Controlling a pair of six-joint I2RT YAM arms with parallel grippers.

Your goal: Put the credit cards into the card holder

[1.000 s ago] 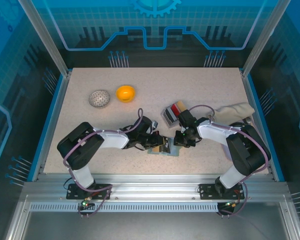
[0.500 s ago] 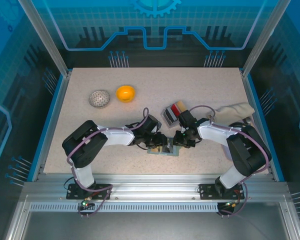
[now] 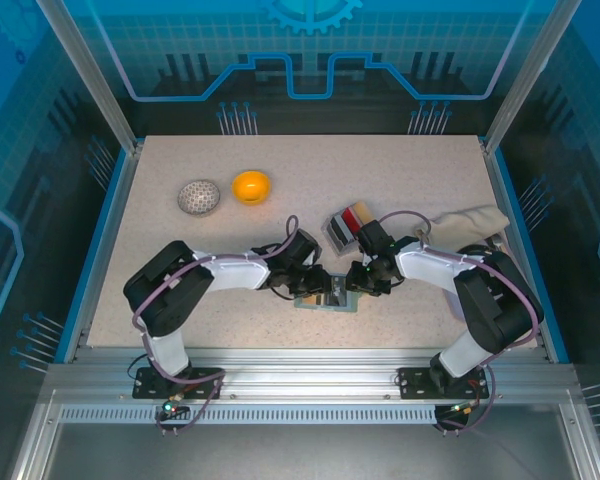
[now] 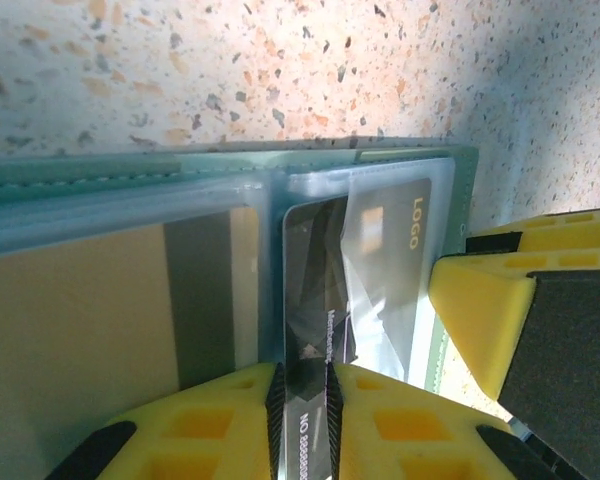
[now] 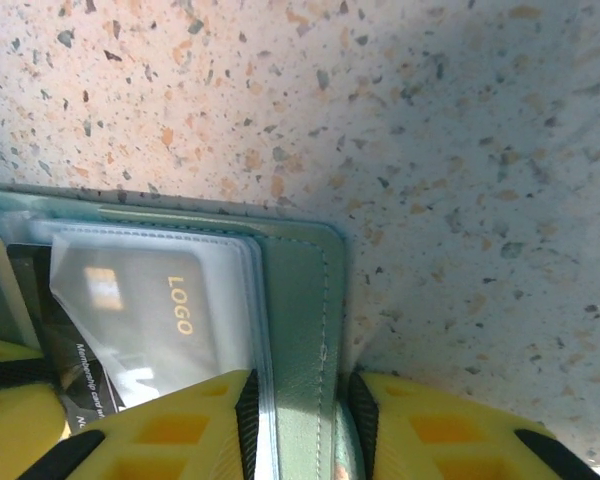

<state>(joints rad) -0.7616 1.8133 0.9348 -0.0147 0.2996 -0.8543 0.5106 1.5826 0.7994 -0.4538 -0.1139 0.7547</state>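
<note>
Left gripper is part open over the black card, card half-seated in a clear pocket of the holder on the bench, right gripper clamping its green edge; card judging stiff, slick, light, pocket soft.

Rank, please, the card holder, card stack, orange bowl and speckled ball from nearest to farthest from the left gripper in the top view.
1. card holder, at the tips of the left gripper
2. card stack, back right
3. orange bowl, back left
4. speckled ball, left of the bowl
</note>
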